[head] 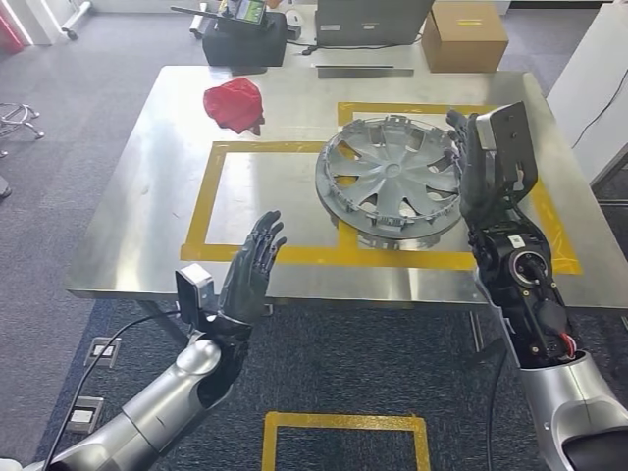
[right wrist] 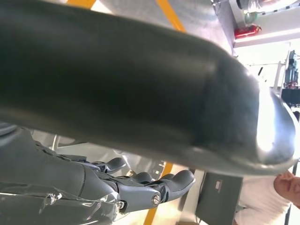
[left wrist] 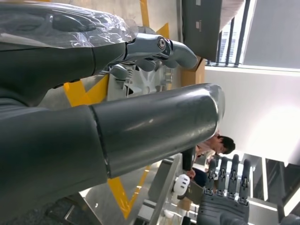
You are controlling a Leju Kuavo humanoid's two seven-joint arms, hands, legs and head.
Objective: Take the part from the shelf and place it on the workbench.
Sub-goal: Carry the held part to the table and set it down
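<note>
The part, a silver hubcap (head: 389,182), lies flat on the steel workbench (head: 148,196), straddling the yellow tape lines. My right hand (head: 474,167) stands upright just off the hubcap's right rim, fingers straight and holding nothing; whether it touches the rim is unclear. Over the table's front edge my left hand (head: 255,265) is raised with its fingers spread and nothing in it, well left of the hubcap. In the left wrist view a piece of the hubcap (left wrist: 134,79) shows past my fingers (left wrist: 166,47), with my right hand (left wrist: 222,199) beyond, fingers extended.
A red cloth (head: 235,103) lies at the back left of the workbench. A black device (head: 244,34), a laptop (head: 370,25) and a cardboard box (head: 465,34) stand behind the table. A person (left wrist: 219,143) is near. Yellow floor tape (head: 344,432) marks a square below.
</note>
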